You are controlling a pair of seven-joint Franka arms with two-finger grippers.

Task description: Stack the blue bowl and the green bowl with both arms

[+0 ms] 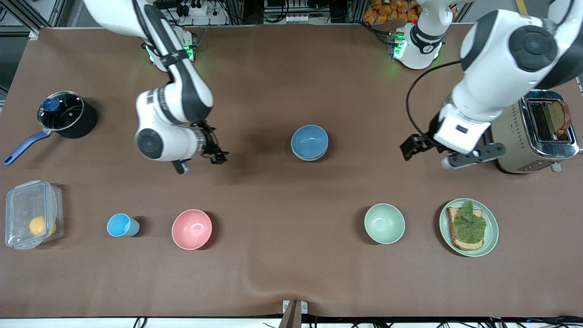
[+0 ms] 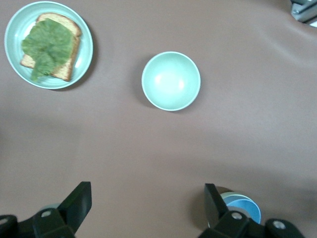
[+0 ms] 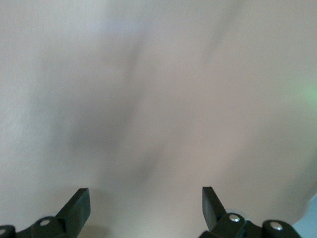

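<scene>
Your blue bowl (image 1: 309,141) sits mid-table, a little toward the robots' edge, and the green bowl (image 1: 309,156) still stands apart from it, so the stack is not yet made. The left gripper (image 1: 448,154) hangs over bare cloth beside the toaster (image 1: 537,136), fingers spread apart and empty. The right gripper (image 1: 214,152) hovers over bare table toward the saucepan (image 1: 63,114) end, fingers likewise apart. Watch 2 things: the mint bowl (image 1: 384,223) near the front edge, beside the toast plate (image 1: 492,228), is the green bowl to stack, and any sweep past could knock the blue bowl askew
</scene>
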